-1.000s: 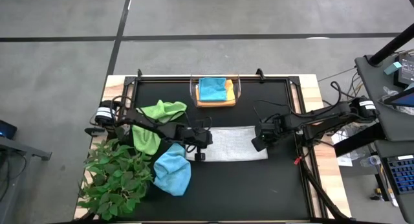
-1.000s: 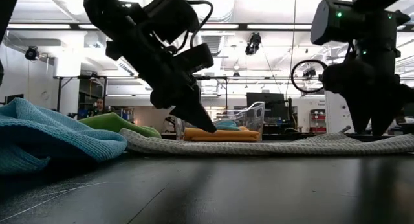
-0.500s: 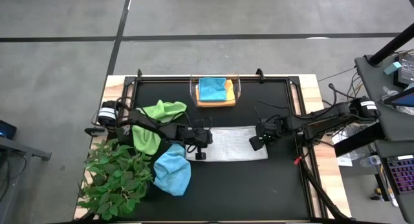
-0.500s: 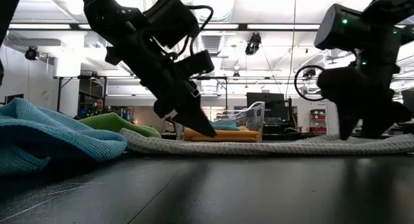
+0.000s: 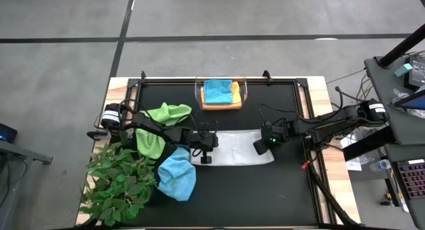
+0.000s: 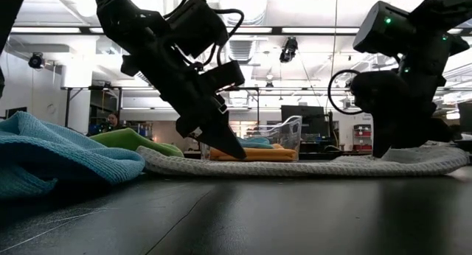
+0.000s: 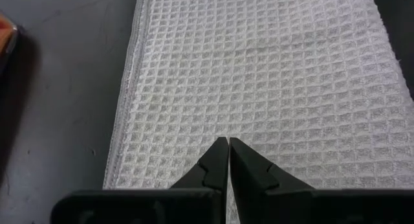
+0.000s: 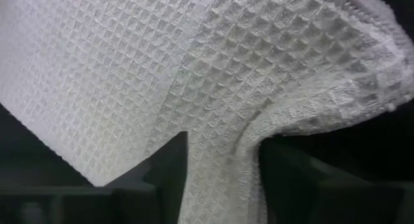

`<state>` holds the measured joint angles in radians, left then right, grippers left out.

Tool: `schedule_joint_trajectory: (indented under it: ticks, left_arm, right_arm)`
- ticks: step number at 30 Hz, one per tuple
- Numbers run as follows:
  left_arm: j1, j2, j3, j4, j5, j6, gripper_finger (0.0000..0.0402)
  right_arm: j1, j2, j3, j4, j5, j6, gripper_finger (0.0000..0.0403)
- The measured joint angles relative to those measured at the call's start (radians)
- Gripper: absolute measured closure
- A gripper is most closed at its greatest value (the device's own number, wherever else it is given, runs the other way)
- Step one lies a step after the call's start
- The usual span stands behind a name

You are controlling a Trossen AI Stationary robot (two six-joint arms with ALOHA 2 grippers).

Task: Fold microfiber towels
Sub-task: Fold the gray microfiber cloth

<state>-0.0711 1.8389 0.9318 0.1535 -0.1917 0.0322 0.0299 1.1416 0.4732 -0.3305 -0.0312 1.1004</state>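
Observation:
A pale grey-white towel (image 5: 236,147) lies folded into a flat strip on the black mat at mid-table. My left gripper (image 5: 211,147) is shut, with its tips on the strip's left end. My right gripper (image 5: 257,147) slants down onto the strip's right end, closing on a raised ridge of cloth. A lime green towel (image 5: 163,117) and a light blue towel (image 5: 178,177) lie rumpled on the mat at the left. A teal towel (image 5: 218,90) rests on a yellow-orange one (image 5: 234,96) inside the clear bin. My left gripper presses its shut fingertips (image 7: 228,149) down on the towel's upper face near its left end (image 7: 220,130), slanting down from the table's left. The cloth lies flat under them. My right gripper is closing its two fingers on a bunched ridge at the towel's right end (image 8: 223,120), slanting down from the table's right. That end stands humped up (image 6: 435,153); the rest stays on the mat.
A leafy plant (image 5: 119,183) fills the near left corner. The clear bin (image 5: 243,89) stands at the far edge. Bare black mat (image 5: 252,190) stretches in front of the white towel.
My right gripper has tipped further down, shifted slightly toward the table's left and begun closing on the white towel's right end. That end was lying flat and is now bunched and humped up. The towel's left end has stayed in place.

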Motion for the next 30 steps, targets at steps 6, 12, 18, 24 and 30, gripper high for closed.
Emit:
schedule_joint_trajectory:
  ticks: [6,12,18,24,30]
  left_arm:
    - [0.000,0.000,0.000,0.000,0.000,0.000,0.0401]
    - [0.000,-0.017,0.000,-0.008,0.000,0.000,0.0401]
    - [-0.001,-0.070,0.000,-0.062,0.000,0.000,0.0401]
    - [-0.001,-0.102,0.000,-0.145,0.000,0.001,0.0401]
    - [-0.001,-0.106,0.000,-0.151,0.000,0.001,0.0401]
  right_arm:
    - [0.000,0.000,0.000,0.000,0.027,-0.021,0.0338]
    - [0.000,-0.013,0.005,-0.029,0.031,-0.049,0.0389]
    - [0.000,-0.039,0.092,-0.273,0.090,-0.095,0.0390]
    - [0.000,-0.036,0.254,-0.623,0.206,-0.134,0.0391]
    - [-0.005,-0.026,0.390,-0.849,0.269,-0.130,0.0391]
